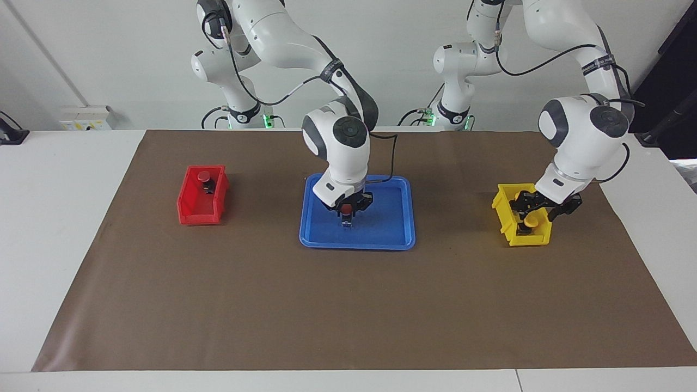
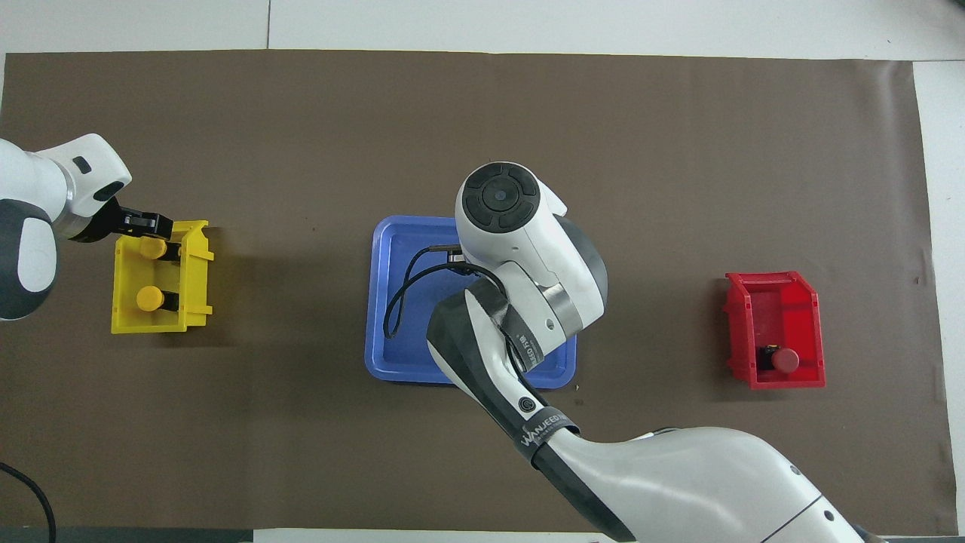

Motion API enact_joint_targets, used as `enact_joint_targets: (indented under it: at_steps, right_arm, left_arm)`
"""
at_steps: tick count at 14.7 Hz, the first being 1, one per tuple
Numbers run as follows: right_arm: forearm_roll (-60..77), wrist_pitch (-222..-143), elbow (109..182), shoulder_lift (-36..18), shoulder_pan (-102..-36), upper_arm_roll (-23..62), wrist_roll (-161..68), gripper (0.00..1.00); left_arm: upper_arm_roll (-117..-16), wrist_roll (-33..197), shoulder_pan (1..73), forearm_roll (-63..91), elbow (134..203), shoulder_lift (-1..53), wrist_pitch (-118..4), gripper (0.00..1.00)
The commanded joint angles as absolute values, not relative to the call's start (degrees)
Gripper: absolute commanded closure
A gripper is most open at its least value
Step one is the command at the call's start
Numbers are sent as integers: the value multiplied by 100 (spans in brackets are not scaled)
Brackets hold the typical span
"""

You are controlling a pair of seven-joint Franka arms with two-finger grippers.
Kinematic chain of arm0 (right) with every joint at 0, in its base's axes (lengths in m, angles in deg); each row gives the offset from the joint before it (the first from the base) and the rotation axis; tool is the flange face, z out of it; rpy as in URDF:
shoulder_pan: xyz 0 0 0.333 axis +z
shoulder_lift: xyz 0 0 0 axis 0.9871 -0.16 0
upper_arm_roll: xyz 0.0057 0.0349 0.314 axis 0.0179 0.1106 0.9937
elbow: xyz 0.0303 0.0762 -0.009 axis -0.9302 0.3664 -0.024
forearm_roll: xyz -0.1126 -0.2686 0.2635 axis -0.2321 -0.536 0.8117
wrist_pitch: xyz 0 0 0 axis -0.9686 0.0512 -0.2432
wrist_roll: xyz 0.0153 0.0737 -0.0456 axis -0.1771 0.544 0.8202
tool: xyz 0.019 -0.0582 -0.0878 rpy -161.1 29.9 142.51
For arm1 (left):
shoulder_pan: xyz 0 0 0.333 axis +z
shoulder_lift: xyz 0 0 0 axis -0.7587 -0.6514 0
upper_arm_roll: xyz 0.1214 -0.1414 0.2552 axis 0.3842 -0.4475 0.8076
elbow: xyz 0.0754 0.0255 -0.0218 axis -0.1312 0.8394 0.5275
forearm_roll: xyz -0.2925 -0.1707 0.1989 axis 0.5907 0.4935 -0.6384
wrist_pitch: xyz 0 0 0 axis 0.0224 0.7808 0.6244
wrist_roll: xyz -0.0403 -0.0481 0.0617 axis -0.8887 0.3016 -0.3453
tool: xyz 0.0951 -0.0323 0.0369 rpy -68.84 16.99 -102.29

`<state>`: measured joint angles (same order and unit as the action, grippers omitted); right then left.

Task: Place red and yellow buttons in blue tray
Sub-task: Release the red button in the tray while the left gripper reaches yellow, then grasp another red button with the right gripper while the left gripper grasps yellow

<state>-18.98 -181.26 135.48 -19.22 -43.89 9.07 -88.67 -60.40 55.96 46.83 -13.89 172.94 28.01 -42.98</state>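
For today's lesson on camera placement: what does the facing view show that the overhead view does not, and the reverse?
Only the facing view shows the right gripper low over the blue tray, opening around a red button; from overhead the right arm hides both.

Only the overhead view separates two yellow buttons in the yellow bin: one apart from the left gripper, the other at its tip.

Both show the tray, the yellow bin, the red bin holding one red button, and the brown mat.

Bright, even overhead light; soft shadows beside the bins and tray; both views sharp, without glare.
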Motion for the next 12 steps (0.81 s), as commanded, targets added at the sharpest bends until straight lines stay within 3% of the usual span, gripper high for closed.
enact_joint_targets:
  at_steps: [1, 4, 6, 8, 12]
  right_arm:
    - [-1970, -18237, 13702, -1747, -4396, 894, -8917, 39]
    - [-2022, -17765, 13272, -1608, -4580, 762, -8821, 37]
    - [-2066, -17412, 13410, -1083, -5053, 735, -8261, 37]
    - [-2058, -17034, 14136, -258, -5720, 735, -7244, 37]
    - [-2058, -17303, 16139, 1457, -6952, 736, -5695, 37]
  left_arm:
    - [-6053, 5616, 4794, -1350, 17275, 2753, -4394, 43]
    - [-6053, 5607, 4865, -1105, 17310, 2761, -4403, 44]
    - [-6053, 5624, 4874, -1069, 17389, 2718, -4403, 44]
    - [-6044, 5616, 4882, -1060, 17425, 2709, -4403, 44]
    - [-6044, 5616, 4918, -1060, 17652, 2770, -4420, 44]
